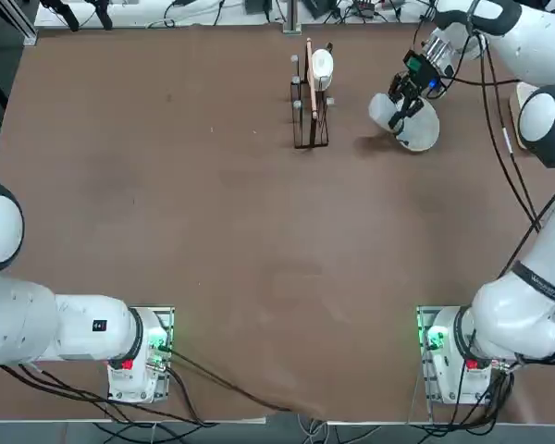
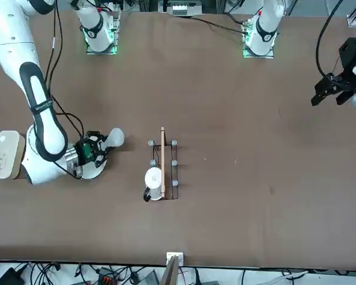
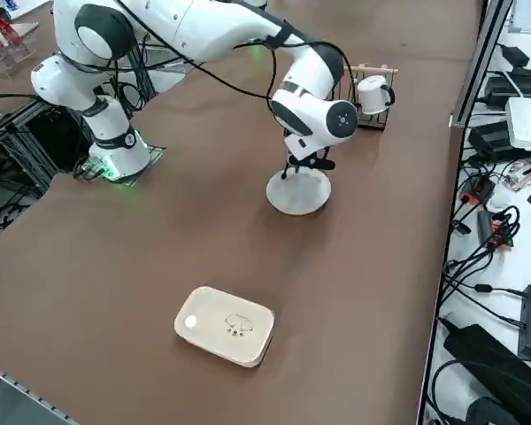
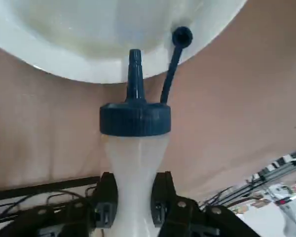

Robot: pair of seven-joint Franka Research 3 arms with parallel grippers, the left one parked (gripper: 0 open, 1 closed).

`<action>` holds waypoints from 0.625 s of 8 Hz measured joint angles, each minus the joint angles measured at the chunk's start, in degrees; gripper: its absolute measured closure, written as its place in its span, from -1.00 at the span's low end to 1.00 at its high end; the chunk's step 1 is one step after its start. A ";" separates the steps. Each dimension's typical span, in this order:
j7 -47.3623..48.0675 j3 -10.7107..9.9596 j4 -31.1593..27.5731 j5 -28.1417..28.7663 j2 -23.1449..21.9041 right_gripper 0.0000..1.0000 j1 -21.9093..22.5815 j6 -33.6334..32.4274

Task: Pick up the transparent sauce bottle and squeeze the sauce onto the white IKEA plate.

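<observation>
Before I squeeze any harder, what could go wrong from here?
The right gripper already pinches the soft bottle inward at its waist, so more force might release a sudden gush. The nozzle points at the near part of the white plate, close to the rim, so a small drift could put sauce on the table. The open cap plug hangs out beside the nozzle and might catch some of the stream.
</observation>
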 joint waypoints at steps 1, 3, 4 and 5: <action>0.11 -0.01 0.00 0.19 -0.13 0.26 -0.21 0.63; 0.66 -0.09 0.43 0.11 -0.26 0.26 -0.35 1.56; 1.23 -0.08 0.70 -1.05 -0.34 0.26 -0.31 2.02; 1.45 -0.05 0.82 -3.51 -0.51 0.26 -0.15 2.13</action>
